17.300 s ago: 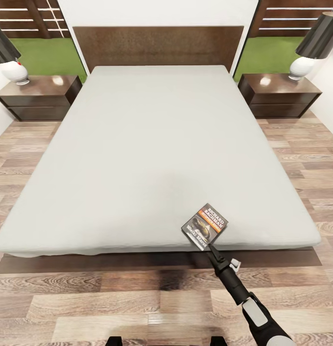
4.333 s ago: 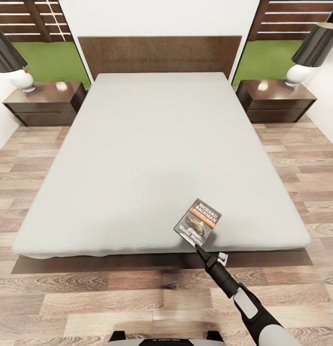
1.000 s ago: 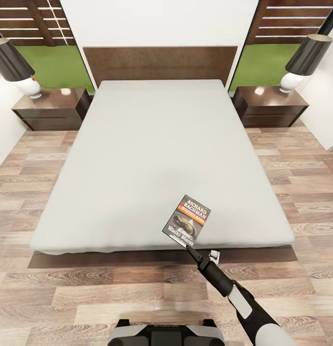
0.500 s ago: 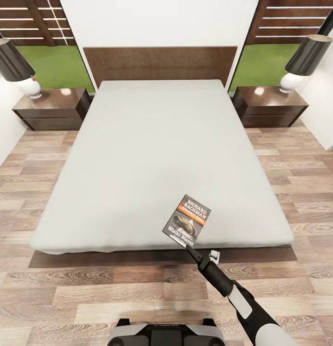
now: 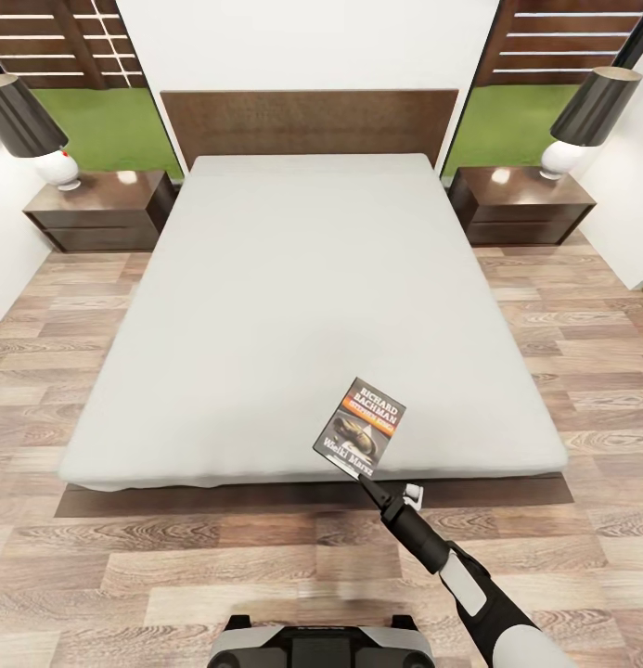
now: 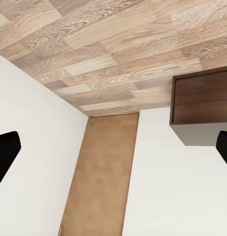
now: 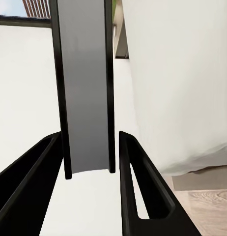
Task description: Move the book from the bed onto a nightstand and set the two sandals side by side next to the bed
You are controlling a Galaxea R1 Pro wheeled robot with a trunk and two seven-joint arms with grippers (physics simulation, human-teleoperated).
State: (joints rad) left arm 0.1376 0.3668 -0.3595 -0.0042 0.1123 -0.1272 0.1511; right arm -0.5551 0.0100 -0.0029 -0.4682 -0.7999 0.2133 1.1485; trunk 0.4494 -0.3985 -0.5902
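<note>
My right gripper (image 5: 366, 475) is clamped on the lower edge of the book (image 5: 360, 425); in the right wrist view the book's grey edge (image 7: 84, 88) stands between my two black fingers (image 7: 138, 187), pressed from both sides. From the head view the book is held up just above the near edge of the bed (image 5: 302, 306), a little right of centre, its cover facing up with the orange band and white lettering readable.

My left gripper (image 6: 113, 162) is spread wide, its two fingertips (image 6: 5, 152) at opposite edges of the left wrist view with nothing between them. That view looks at wood-plank floor (image 6: 108, 49), white walls, a tan door panel (image 6: 101, 177) and a dark-brown cabinet (image 6: 202, 103).

The light-grey mattress lies bare in front of me, the dark headboard (image 5: 307, 121) behind it. A nightstand (image 5: 103, 209) sits at the left of the headboard and another nightstand (image 5: 520, 204) at the right, each just beside the bed. Each carries a lamp: the left lamp (image 5: 29, 130) and the right lamp (image 5: 581, 116) both take up the back part of their glossy tops. Plank floor runs along both sides of the bed up to the nightstands. My own base (image 5: 321, 645) shows at the lower edge of the head view.
</note>
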